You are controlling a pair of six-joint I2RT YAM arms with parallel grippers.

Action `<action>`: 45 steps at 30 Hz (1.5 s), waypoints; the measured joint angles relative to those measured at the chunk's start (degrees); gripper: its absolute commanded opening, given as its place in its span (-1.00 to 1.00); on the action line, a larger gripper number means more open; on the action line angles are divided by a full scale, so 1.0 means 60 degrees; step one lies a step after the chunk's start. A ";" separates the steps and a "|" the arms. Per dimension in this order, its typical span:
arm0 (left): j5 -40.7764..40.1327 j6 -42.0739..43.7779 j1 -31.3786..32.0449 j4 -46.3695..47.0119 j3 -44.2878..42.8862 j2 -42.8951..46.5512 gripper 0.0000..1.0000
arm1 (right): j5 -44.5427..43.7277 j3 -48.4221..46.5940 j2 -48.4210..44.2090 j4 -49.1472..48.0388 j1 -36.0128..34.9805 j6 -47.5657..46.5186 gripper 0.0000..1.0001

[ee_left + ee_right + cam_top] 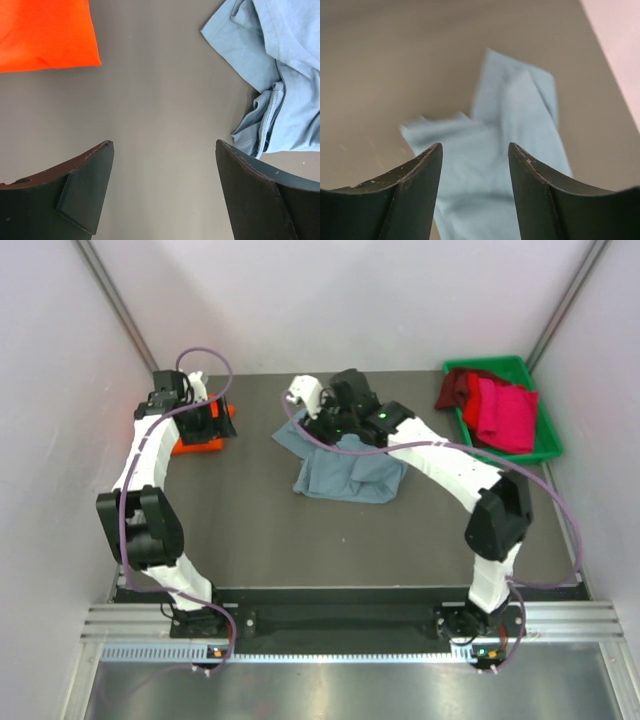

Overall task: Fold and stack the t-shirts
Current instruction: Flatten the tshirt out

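A crumpled slate blue-grey t-shirt lies in the middle of the table. My right gripper hovers over its far left part. In the right wrist view the right gripper is open, with the blurred blue-grey t-shirt spread below and nothing between the fingers. A folded orange-red t-shirt lies at the far left under my left gripper. The left wrist view shows the left gripper wide open over bare table, between the orange-red t-shirt and the blue-grey t-shirt.
A green plastic bin stands at the far right. It holds a bright crimson t-shirt and a darker red one. Pale walls close in the table on three sides.
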State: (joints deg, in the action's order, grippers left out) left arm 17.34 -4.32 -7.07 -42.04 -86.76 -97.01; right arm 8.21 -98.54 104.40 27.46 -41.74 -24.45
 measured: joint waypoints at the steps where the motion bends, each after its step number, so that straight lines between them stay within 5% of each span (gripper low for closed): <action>1: -0.0015 0.0011 0.0000 0.0004 0.0007 0.0018 0.74 | 0.0306 -0.0339 0.0317 0.0000 -0.0109 0.0011 0.09; 12: -0.0124 0.0237 0.0000 -0.0007 0.0415 0.0816 0.74 | 0.1395 -0.2583 0.4178 0.1657 -0.0630 0.0244 -0.03; 18: -0.0146 0.0244 0.0000 -0.0011 0.0466 0.0889 0.73 | 0.1279 -0.2648 0.4397 0.2095 -0.0743 0.0361 -0.03; 30: -0.0127 0.0244 0.0000 -0.0007 0.0466 0.0889 0.73 | 0.0896 -0.2656 0.4426 0.2182 -0.0911 0.0484 -0.63; 32: -0.0120 0.0244 0.0000 -0.0007 0.0466 0.0889 0.73 | 0.0834 -0.2656 0.4426 0.2215 -0.0911 0.0506 -0.56; 34: -0.0120 0.0244 0.0000 -0.0007 0.0466 0.0889 0.73 | 0.0812 -0.2656 0.4426 0.2237 -0.0911 0.0521 -0.19; 37: -0.0117 0.0244 0.0000 -0.0007 0.0466 0.0889 0.73 | 0.0823 -0.2656 0.4426 0.2237 -0.0911 0.0576 0.10; 45: -0.0117 0.0244 0.0000 -0.0015 0.0499 0.0889 0.73 | 0.1035 -0.3282 0.5093 0.2226 -0.0911 0.0871 0.10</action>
State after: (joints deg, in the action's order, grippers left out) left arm 16.64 -2.85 -7.07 -42.13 -83.77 -91.68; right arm 14.41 -118.24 134.96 40.82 -47.20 -19.22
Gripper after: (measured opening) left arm 0.866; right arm 0.559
